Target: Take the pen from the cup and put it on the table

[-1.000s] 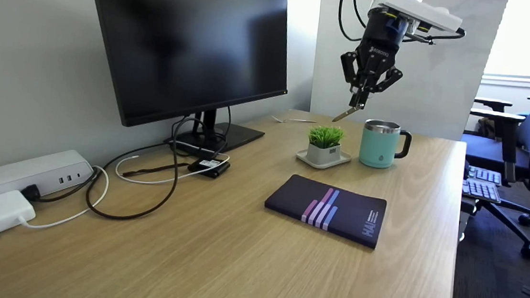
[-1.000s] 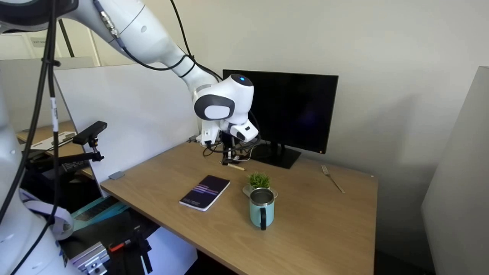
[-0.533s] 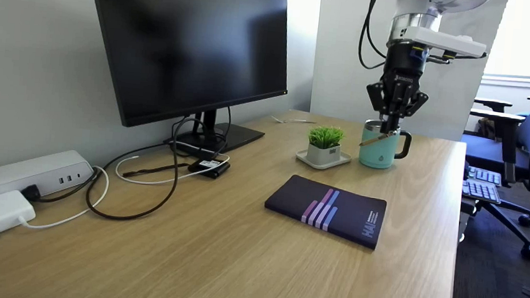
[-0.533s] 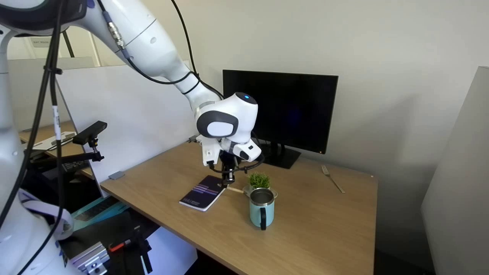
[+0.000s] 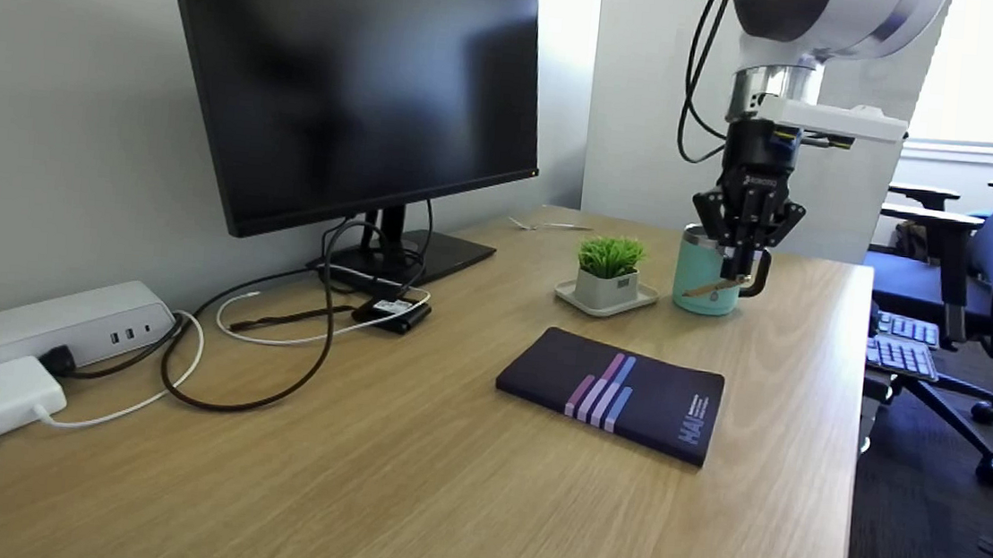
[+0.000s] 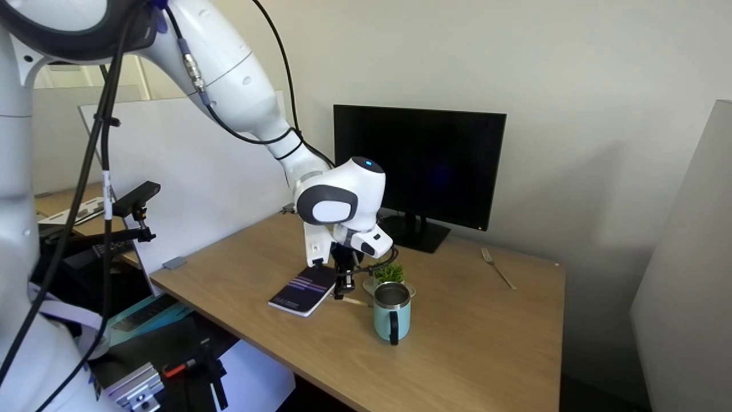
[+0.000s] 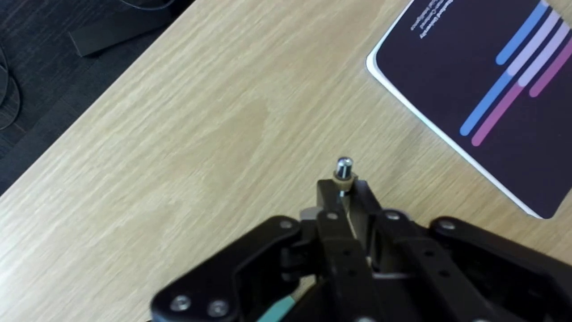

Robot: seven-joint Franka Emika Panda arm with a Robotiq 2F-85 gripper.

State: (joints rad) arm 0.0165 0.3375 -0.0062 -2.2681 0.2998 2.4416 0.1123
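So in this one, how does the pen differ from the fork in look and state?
The pen is held by the gripper and slants; the fork lies on the table, apart from the gripper. The pen has a tan barrel with a shiny metal end; the fork looks silvery. The pen is a straight rod; the fork widens into a tined head. Both are long and thin.

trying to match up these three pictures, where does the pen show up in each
In an exterior view, the pen is right of centre, held by the pincer and seen against the teal mug.
In an exterior view, the pen is below centre, between the pincer and the teal mug.
In the wrist view, the pen is right of centre, its metal end poking out of the pincer.
Shared landmark: the striped dark notebook, in all three.
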